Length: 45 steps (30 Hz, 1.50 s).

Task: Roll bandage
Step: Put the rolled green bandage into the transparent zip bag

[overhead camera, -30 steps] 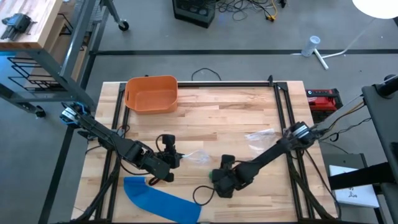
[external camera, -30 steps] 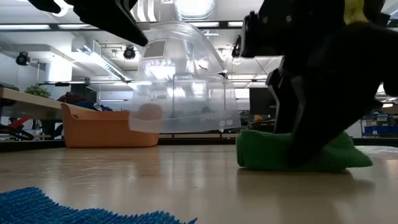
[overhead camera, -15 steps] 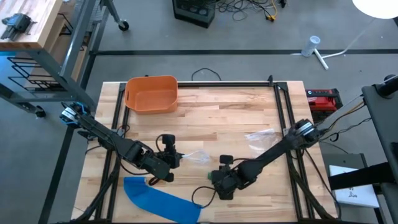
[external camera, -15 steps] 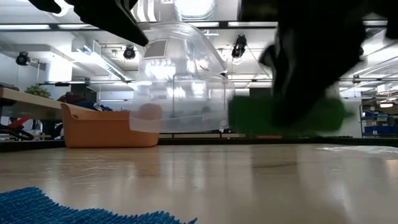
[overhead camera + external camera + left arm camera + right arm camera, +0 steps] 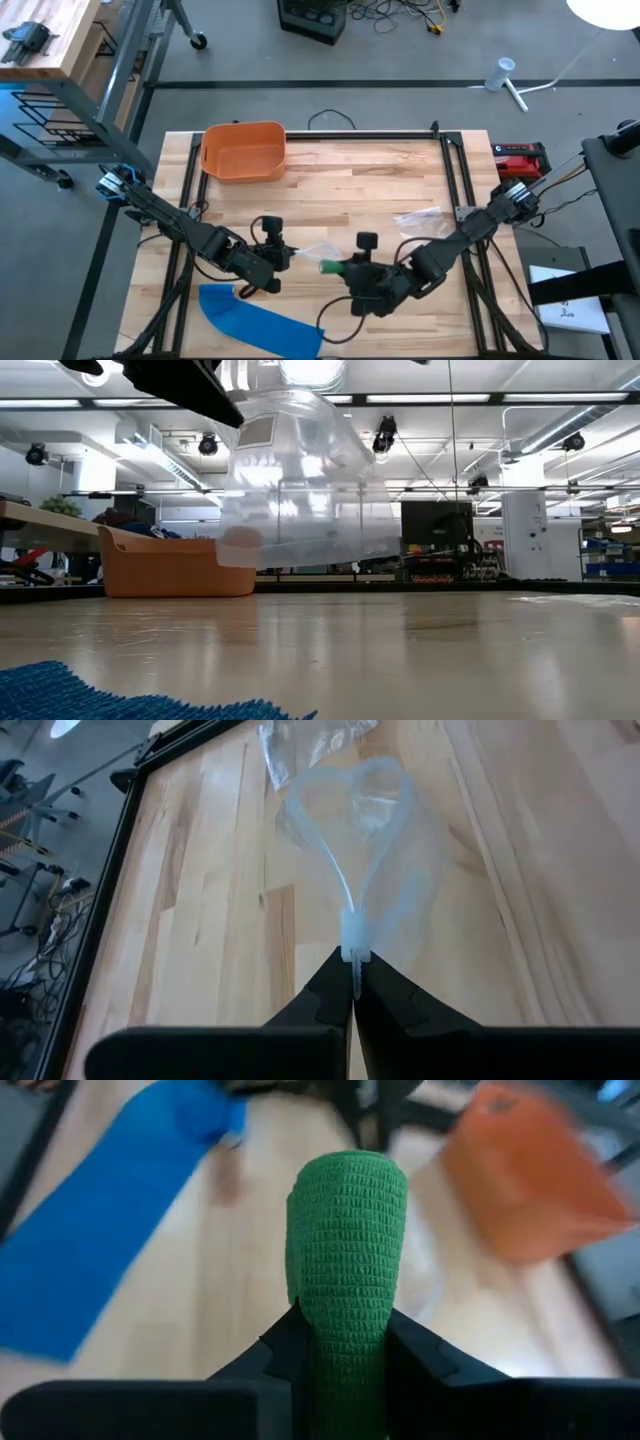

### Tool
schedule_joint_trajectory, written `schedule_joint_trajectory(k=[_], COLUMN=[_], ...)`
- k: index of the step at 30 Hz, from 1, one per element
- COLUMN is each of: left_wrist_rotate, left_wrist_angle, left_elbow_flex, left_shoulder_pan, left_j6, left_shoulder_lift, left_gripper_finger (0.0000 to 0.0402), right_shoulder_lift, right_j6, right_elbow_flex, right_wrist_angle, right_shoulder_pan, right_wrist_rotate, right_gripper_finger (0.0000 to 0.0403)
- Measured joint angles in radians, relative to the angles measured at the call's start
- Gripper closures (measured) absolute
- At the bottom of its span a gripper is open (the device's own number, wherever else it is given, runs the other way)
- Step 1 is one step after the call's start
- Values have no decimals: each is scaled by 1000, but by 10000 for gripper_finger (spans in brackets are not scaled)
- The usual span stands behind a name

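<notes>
Now right gripper (image 5: pixel 345 1342) clamps green bandage roll (image 5: pixel 345 1250) near one end; I fear slip. Left gripper (image 5: pixel 352 982) pinches clear bag (image 5: pixel 360 870); tear risk.

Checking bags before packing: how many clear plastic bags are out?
2: one bag pinched in the left gripper; a second bag lies right of centre. None else visible.

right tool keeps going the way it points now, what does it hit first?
Probably the clear plastic bag pinched by the left tool. The right tool, gripping the green bandage roll, points at it; height is unclear.
</notes>
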Motion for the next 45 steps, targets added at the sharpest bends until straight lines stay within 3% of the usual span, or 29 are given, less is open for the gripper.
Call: schedule_joint_trajectory(k=[20, 24, 28, 35, 40, 45], left_wrist_rotate=[13, 95, 109, 109, 178, 286], left_wrist_angle=[41, 92, 170, 232, 249, 309], left_elbow_flex=[0, 0, 0, 0, 0, 0], left_shoulder_pan=[0, 2, 3, 27, 67, 112], left_j6=[26, 38, 70, 28, -28, -42], left_shoulder_lift=[0, 0, 3, 4, 9, 48], left_gripper_finger=[401, 401, 402, 402, 402, 402], right_shoulder_lift=[17, 17, 17, 17, 17, 18], right_j6=[-283, -306, -357, -478, -646, -894], right_elbow_flex=[-2, -2, -2, -3, -3, -3], right_wrist_angle=[-66, -116, -152, -170, -169, -167], right_shoulder_pan=[-75, -75, -75, -73, -72, -67], right_wrist_rotate=[-4, 24, 29, -60, -132, -132], right_gripper_finger=[334, 331, 330, 334, 333, 336])
